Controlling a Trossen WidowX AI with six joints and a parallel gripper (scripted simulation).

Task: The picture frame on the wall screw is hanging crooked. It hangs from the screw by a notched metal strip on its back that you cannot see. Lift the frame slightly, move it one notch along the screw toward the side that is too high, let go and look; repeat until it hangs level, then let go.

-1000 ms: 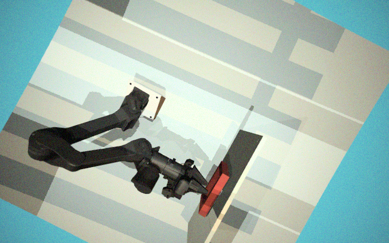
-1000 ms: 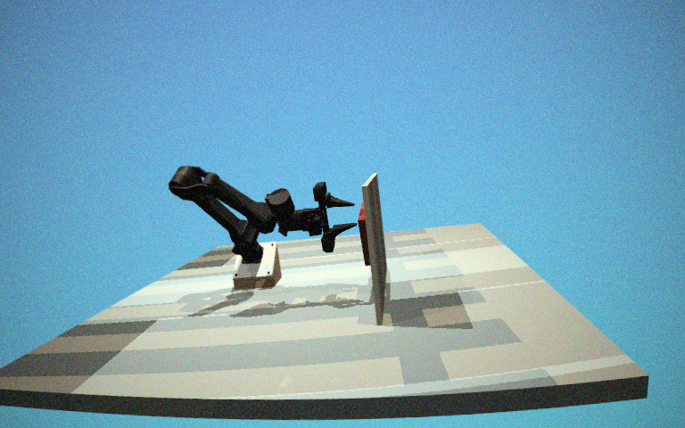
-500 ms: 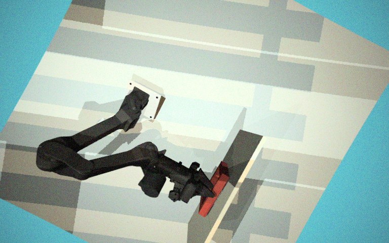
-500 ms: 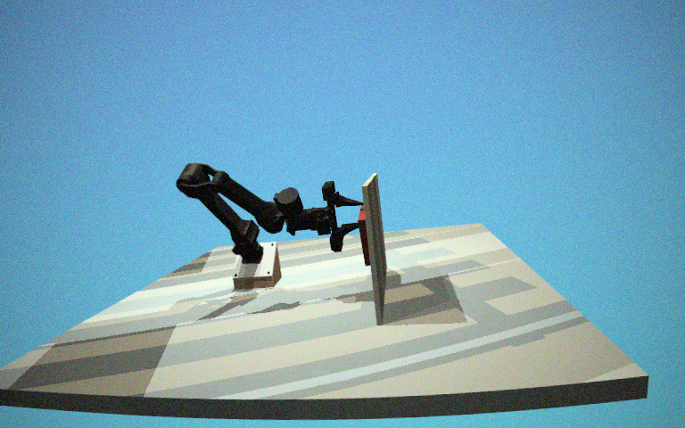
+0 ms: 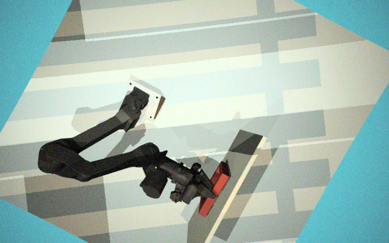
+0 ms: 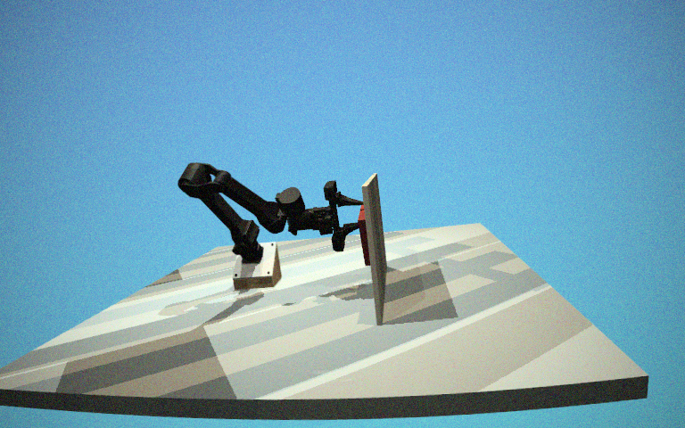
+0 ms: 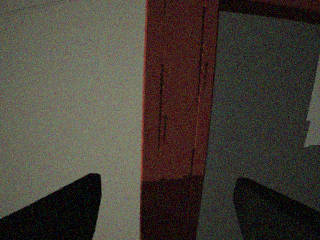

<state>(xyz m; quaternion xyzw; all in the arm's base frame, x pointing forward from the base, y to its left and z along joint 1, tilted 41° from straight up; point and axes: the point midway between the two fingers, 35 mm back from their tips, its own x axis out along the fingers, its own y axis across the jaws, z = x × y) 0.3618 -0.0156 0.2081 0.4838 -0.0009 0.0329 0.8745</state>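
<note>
A black robot arm (image 5: 111,161) (image 6: 247,199) reaches from its base on a desk (image 5: 338,94) (image 6: 454,353) to an upright wall panel (image 5: 245,164) (image 6: 375,242) (image 7: 65,100). On the panel's near face is a red picture frame (image 5: 222,180) (image 6: 362,237) (image 7: 177,100). The gripper (image 5: 214,190) (image 6: 360,214) (image 7: 167,182) is part open, its fingers on either side of one bar of the frame, with a gap to each in the wrist view, so it has hold of nothing. The screw is out of sight, and the tilt is hard to judge. If the fingers close off-centre, one could shove the bar and swing the frame. Pressing too deep may jam the tips against the panel; lifting too high could unhook the frame and drop it.
</note>
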